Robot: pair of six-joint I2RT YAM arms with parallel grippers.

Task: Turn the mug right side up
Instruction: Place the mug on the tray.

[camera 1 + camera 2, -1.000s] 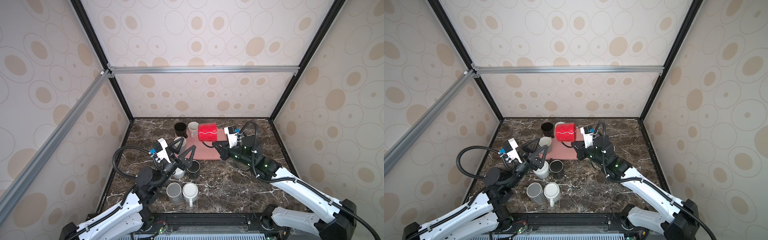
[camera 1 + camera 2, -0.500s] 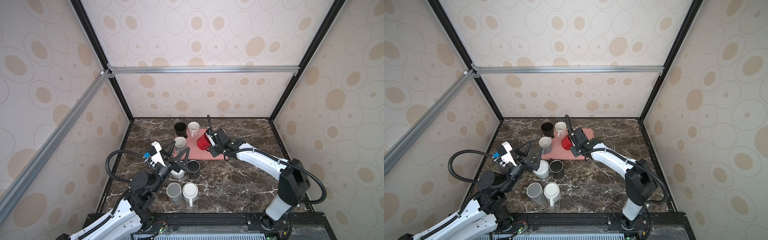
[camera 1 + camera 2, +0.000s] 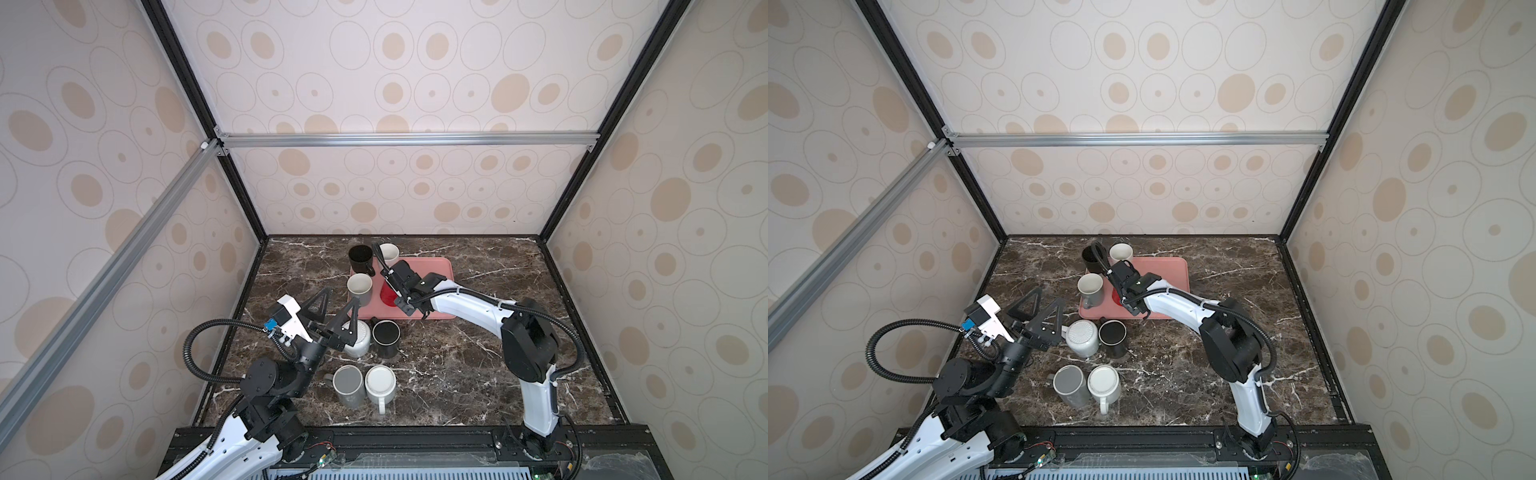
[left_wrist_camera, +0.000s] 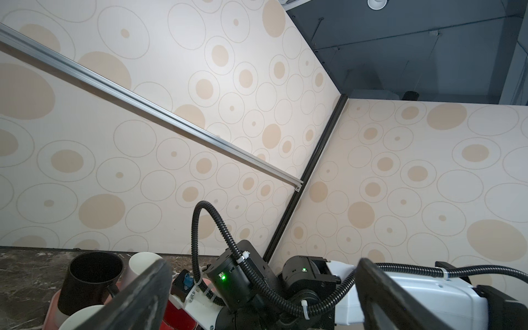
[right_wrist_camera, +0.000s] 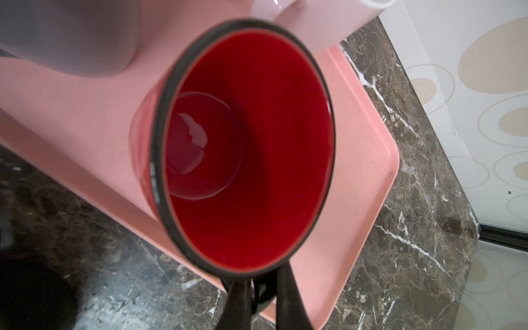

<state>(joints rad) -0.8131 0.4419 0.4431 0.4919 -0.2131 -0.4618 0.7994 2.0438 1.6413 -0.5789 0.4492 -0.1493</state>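
Observation:
The mug (image 5: 251, 143) is red inside and out with a dark rim. In the right wrist view its mouth faces the camera. In both top views it (image 3: 388, 296) (image 3: 1118, 297) stands mouth up, low at the front left of the pink tray (image 3: 432, 270), mostly hidden under the arm. I cannot tell whether its base touches the tray. My right gripper (image 5: 263, 283) is shut on the mug's handle. My left gripper (image 3: 336, 315) (image 4: 263, 264) is open and holds nothing, raised over the table in front of the tray.
A black mug (image 3: 360, 258), a white mug (image 3: 388, 252) and a pale mug (image 3: 359, 289) stand at the tray's left end. In front of the tray are an upside-down white mug (image 3: 360, 338) and a black mug (image 3: 386, 337). A grey mug (image 3: 348, 384) and a white mug (image 3: 380, 384) stand nearer.
The right arm has brought the red mug down from high above the table, where it lay sideways, to the tray with its mouth up. The left arm has drawn back a little, still open.

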